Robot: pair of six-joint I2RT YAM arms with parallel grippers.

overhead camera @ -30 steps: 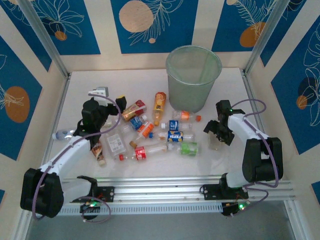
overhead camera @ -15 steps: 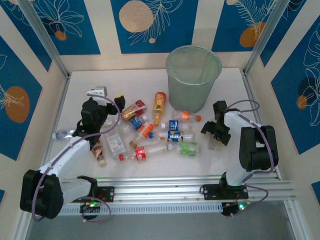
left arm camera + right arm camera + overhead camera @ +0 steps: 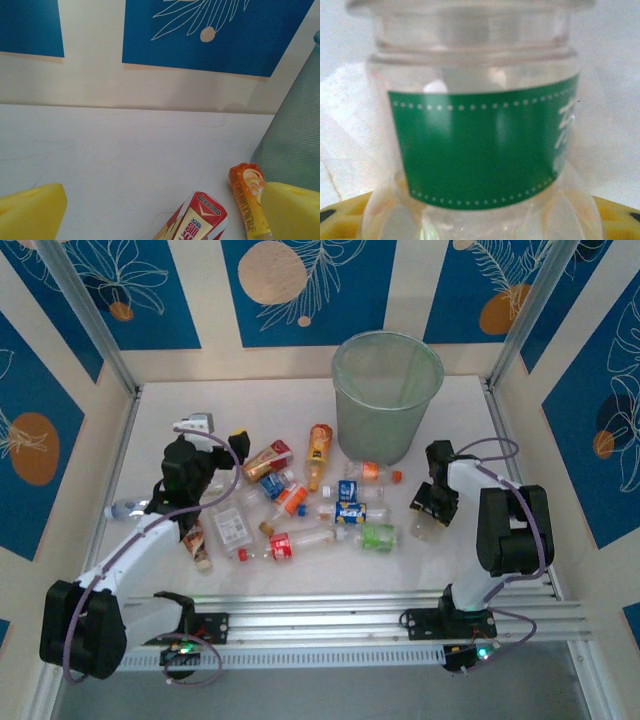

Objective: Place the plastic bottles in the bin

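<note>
**R tool over green-label bottle, grip unclear**

R tool straddles the clear bottle, yellow pads either side; can't tell if clamped. L tool spread wide, holds nothing. Red-and-white carton & orange bottle lie just ahead of it on table. Bin stands beyond R tool, to its left. Other bottles lie between the tools.
</note>
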